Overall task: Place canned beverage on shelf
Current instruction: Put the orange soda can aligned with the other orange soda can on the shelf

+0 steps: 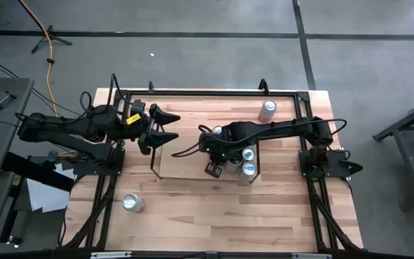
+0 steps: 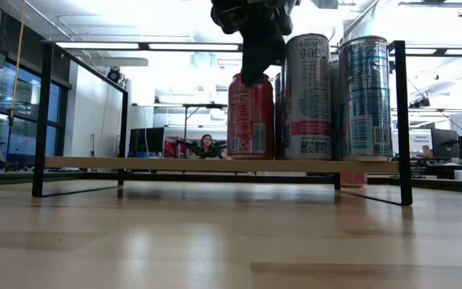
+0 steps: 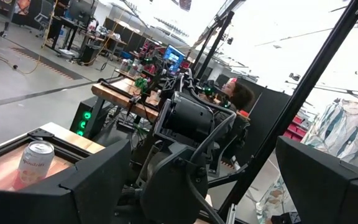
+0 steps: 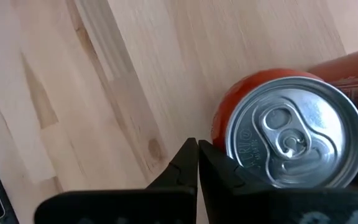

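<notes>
High view: shelf (image 1: 185, 160) sits mid-table, long axis left to right. Right gripper (image 1: 214, 168) hangs over the shelf's right half, beside a cluster of silver-topped cans (image 1: 249, 161). The arm hides the red can here. Left gripper (image 1: 165, 126) hovers at the shelf's left end, fingers spread wide, holding nothing. 2 loose cans stand on the table off the shelf: 1 near the far edge (image 1: 267, 110), 1 near the front left (image 1: 131, 203).

Low view: shelf board (image 2: 135, 164) is seen edge-on, raised on black wire frames. Red can (image 2: 249, 117) stands upright on the board, just left of 2 taller cans (image 2: 307, 96). The right gripper (image 2: 255, 74) comes down from above and reaches the red can's top. This view alone shows the can resting on the board. A person sits in the room behind.

Right wrist view: looks down on the red can's (image 4: 291, 134) silver lid, pull tab intact. The right gripper's (image 4: 197, 163) fingers are pressed together, tips against the can's rim, nothing pinched between them.

Left wrist view: the far-edge can (image 3: 35, 163) shows past the left fingers (image 3: 319, 180), with the right arm's (image 3: 191, 124) body in front; the shelf is not visible here.
</notes>
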Controlling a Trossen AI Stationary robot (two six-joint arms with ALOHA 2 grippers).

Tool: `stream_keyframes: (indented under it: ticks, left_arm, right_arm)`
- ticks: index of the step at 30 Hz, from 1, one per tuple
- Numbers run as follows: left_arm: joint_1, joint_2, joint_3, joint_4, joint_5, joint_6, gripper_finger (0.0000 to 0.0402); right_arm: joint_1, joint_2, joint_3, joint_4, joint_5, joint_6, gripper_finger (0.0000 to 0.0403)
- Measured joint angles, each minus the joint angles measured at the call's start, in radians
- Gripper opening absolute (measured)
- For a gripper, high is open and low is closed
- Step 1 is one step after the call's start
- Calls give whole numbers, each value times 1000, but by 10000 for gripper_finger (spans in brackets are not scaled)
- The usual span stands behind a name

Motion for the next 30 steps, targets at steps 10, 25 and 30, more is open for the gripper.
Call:
stream_keyframes:
  ticks: [10, 25, 30]
  left_arm:
    - [0, 0, 0, 0, 7, -3, 355]
    - [0, -135, 0, 196, 125, 73, 355]
    - [0, -151, 0, 189, 125, 72, 355]
  right_arm:
    - [-1, 1, 102, -11, 25, -33, 0]
    - [-16, 41, 145, 62, 52, -81, 0]
    - [-20, 77, 144, 50, 53, -90, 0]
